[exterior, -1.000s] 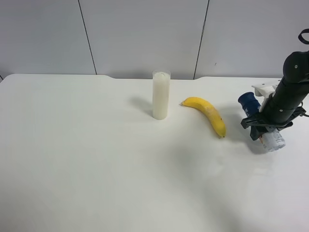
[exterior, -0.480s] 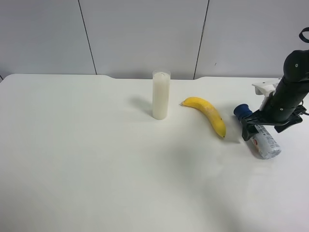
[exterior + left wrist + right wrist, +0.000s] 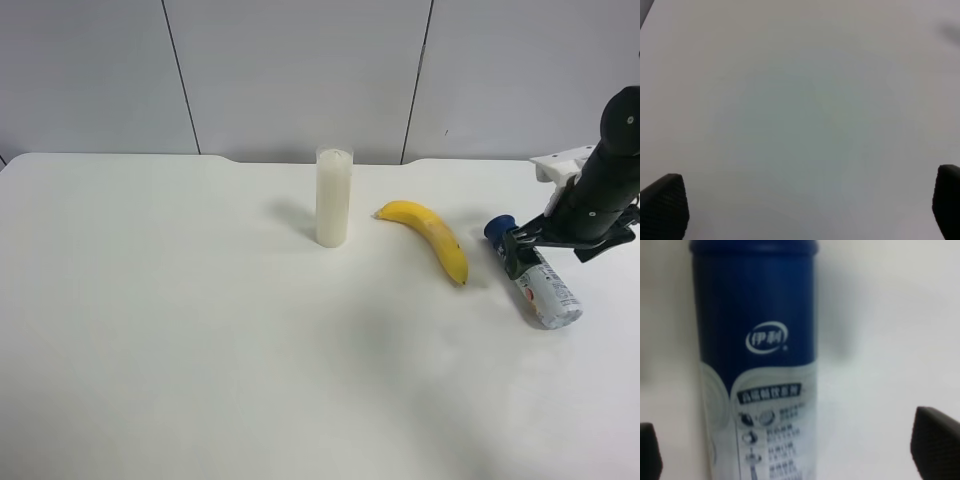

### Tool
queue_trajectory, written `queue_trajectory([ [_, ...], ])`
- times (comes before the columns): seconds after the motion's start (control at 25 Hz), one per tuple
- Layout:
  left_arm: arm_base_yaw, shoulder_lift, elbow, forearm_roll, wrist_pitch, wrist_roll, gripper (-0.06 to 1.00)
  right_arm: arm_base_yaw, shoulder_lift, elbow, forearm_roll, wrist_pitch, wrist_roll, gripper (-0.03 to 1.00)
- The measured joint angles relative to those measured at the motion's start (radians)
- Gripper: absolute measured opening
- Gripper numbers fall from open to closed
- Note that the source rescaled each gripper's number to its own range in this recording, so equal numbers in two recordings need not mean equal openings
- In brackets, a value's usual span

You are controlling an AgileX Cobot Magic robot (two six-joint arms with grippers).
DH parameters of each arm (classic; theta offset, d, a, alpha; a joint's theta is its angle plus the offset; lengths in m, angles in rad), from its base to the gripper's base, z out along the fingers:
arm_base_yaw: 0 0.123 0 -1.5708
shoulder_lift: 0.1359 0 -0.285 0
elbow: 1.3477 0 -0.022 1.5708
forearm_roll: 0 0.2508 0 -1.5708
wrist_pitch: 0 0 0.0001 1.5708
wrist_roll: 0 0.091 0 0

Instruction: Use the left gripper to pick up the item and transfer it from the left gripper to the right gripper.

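one bottle (image 3: pixel 536 275) lay on its side on the white table (image 3: pixel 200 330), right of the banana (image 3: pixel 430 238) (blue cap nearest it). the right gripper (image 3: pixel 530 252) hovered over its blue label, fingers (image 3: pixel 936 442) spread wide, touching nothing. the left gripper (image 3: pixel 800 207) hung released over bare tabletop.

Even, bright light washes the exterior high view, where the white cylinder (image 3: pixel 334 196) and banana (image 3: pixel 427 237) cast soft shadows, while the right wrist view shows the bottle (image 3: pixel 758 360) blurred at close range and the left wrist view's table (image 3: pixel 800 100) is featureless and faintly vignetted.
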Motion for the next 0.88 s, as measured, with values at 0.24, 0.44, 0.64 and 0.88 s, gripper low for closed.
queue_trajectory([
  [0.24,0.000,0.000,0.000,0.000,0.000,0.000,0.99,0.000,-0.175,0.000,0.000,0.088,0.000,1.00],
  [0.44,0.000,0.000,0.000,0.000,0.000,0.000,0.99,0.000,-0.374,0.000,0.000,0.206,0.000,1.00],
  [0.64,0.000,0.000,0.000,0.000,0.000,0.000,0.99,0.000,-0.587,0.000,0.000,0.370,-0.001,1.00],
  [0.88,0.000,0.000,0.000,0.000,0.000,0.000,0.99,0.000,-0.844,0.000,0.014,0.523,-0.001,1.00],
])
